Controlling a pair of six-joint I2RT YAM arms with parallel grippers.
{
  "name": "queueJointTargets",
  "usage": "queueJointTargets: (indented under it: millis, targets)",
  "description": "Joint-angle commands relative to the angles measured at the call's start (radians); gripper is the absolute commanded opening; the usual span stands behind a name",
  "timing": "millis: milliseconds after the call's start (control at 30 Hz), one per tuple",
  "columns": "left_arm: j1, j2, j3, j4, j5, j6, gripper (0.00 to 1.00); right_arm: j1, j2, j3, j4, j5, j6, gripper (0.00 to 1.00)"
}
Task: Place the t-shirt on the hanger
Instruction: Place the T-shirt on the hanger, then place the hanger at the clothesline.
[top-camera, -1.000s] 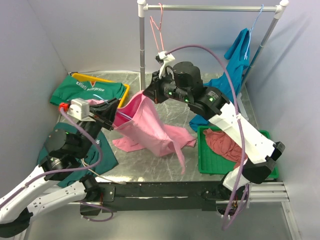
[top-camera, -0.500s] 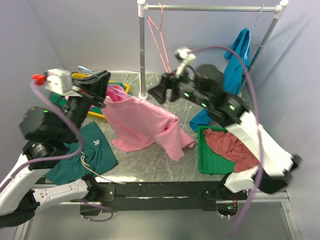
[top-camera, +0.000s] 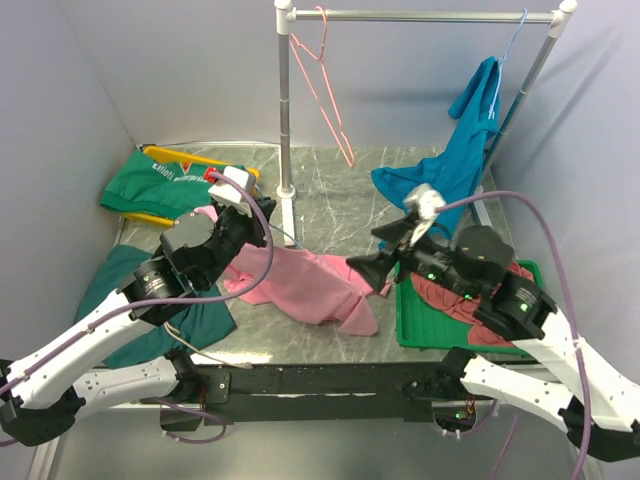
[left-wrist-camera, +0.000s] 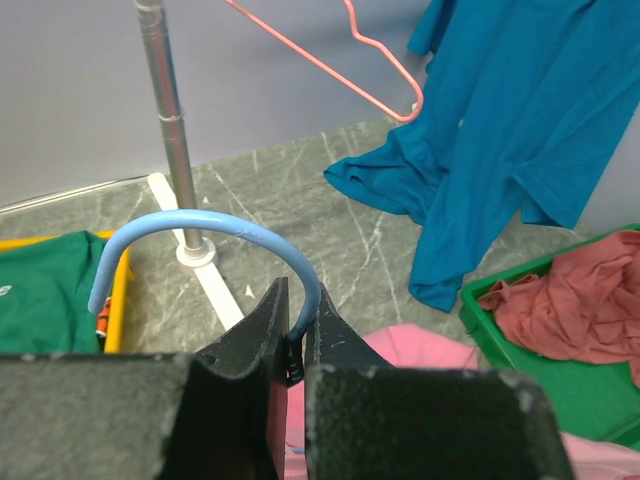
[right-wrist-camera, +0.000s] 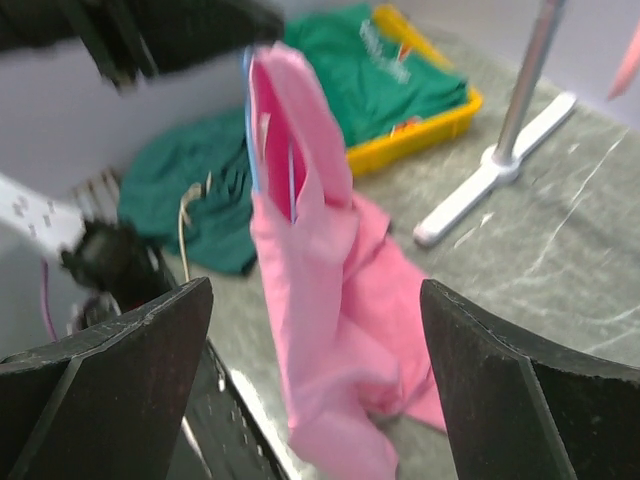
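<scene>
Pink t-shirt (top-camera: 300, 285) drapes from the hanger (left-wrist-camera: 200, 225), its lower folds pooled on the table (top-camera: 330, 190). The left gripper (left-wrist-camera: 298, 320) pinches the hanger's hook while the right gripper (top-camera: 372, 268) is spread and empty at near right. A tilt could slide the cloth off the wire.

Rack (top-camera: 420, 16) w/ pink hanger (left-wrist-camera: 330, 68), teal shirt (top-camera: 462, 155).

High rear overview, two close wrist views; t-shirt (top-camera: 300, 285) in all.

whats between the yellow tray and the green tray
The bright pink cotton t-shirt, trailing over the table from the light blue wire hanger that the left claw grips; top view.
</scene>
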Motion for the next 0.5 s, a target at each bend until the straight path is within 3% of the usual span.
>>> queueJointTargets:
  millis: [0,167,333,367,467]
  targets:
    - [-0.002,-0.002,0.021,0.109,0.051,-0.043,0.01,0.052,0.043,-0.020,-0.046,0.005,-0.072,0.90]
    - [-0.002,0.016,0.025,0.115,0.085,-0.056,0.01,0.176,0.107,-0.048,-0.059,0.123,-0.080,0.88]
    - [-0.002,0.036,0.035,0.115,0.114,-0.064,0.01,0.237,0.164,-0.053,-0.060,0.232,-0.064,0.78]
    - [-0.002,0.038,0.035,0.117,0.118,-0.067,0.01,0.242,0.162,-0.069,-0.054,0.247,-0.055,0.62]
    - [-0.002,0.046,0.037,0.124,0.132,-0.070,0.01,0.245,0.127,-0.127,-0.001,0.298,-0.017,0.31]
